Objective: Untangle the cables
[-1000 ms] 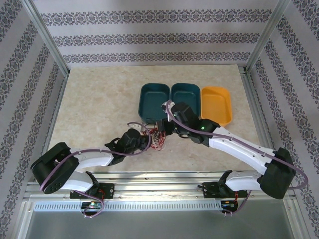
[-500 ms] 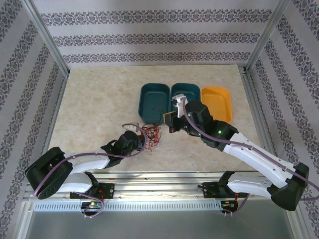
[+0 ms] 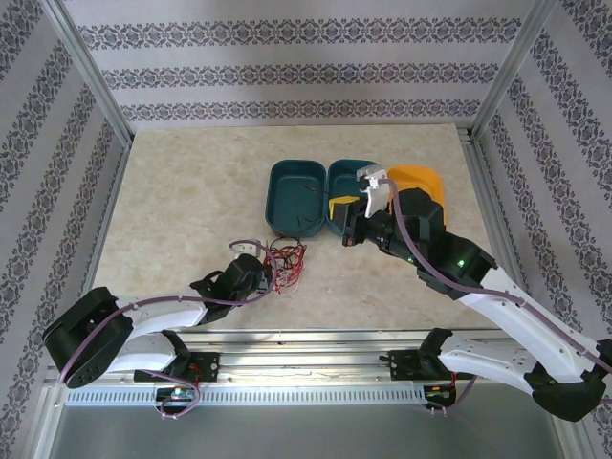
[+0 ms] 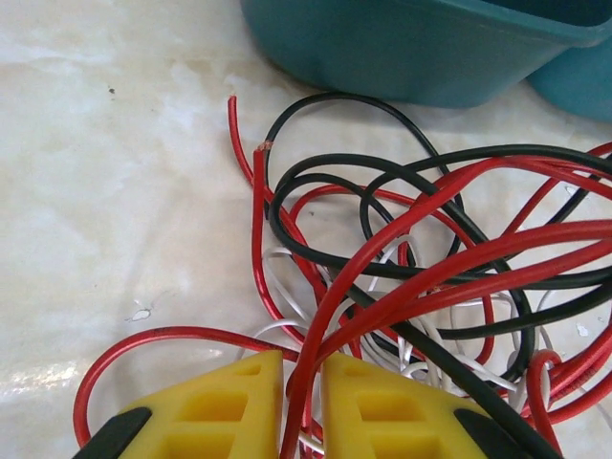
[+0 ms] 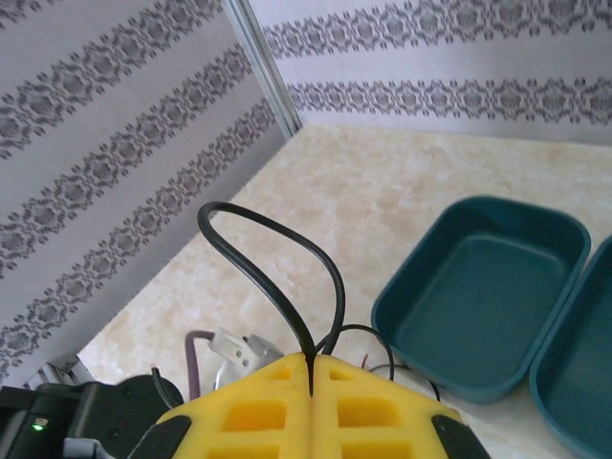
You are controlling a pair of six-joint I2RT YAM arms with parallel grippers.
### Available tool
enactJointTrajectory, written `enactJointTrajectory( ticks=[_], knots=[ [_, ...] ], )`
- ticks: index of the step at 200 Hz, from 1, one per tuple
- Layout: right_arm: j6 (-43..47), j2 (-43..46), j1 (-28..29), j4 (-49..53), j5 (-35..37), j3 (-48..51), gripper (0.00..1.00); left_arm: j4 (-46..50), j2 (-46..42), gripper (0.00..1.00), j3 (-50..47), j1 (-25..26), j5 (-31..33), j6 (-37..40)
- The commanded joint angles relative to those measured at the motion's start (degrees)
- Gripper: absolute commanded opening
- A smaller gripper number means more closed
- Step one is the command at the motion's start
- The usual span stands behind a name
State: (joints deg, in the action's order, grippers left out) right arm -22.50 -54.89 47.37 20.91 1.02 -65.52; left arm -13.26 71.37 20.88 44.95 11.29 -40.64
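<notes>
Left gripper [image 4: 301,363]: ridged yellow fingers nearly closed, pinching one red strand [image 4: 308,349] of the tangle of thin glossy red, black and white cables [image 3: 287,260]. Tangle lies on the marbled beige tabletop [image 3: 182,191], just near of the left rounded teal plastic tray [image 3: 292,191]. Right gripper [image 5: 313,359]: clamped on a curved black cable loop [image 5: 204,220].

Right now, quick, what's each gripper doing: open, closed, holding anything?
Left gripper: closed on a red cable of the tangle.
Right gripper: closed on a black cable.
</notes>
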Motion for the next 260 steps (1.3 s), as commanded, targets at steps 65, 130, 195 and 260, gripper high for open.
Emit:
enactJointTrajectory(
  ticks=[65, 130, 195, 260],
  knots=[
    [4.89, -3.73, -2.1, 0.18, 1.56, -9.28, 0.0, 3.94, -5.15, 0.34, -1.47, 0.59, 1.56, -0.48],
    [2.09, -17.03, -10.19, -0.25, -4.42, -13.85, 0.0, 5.68, -10.1, 0.57, -1.39, 0.58, -0.21, 0.21],
    [2.53, -31.04, -13.43, -1.31, -4.98, -17.29, 0.0, 12.46, -20.18, 0.66, -2.78, 0.53, 3.22, -2.31],
    [3.52, -46.28, -14.17, 1.22, -1.05, -24.37, 0.0, 17.26, -28.74, 0.77, -3.82, 0.54, 6.74, -2.8]
  ],
)
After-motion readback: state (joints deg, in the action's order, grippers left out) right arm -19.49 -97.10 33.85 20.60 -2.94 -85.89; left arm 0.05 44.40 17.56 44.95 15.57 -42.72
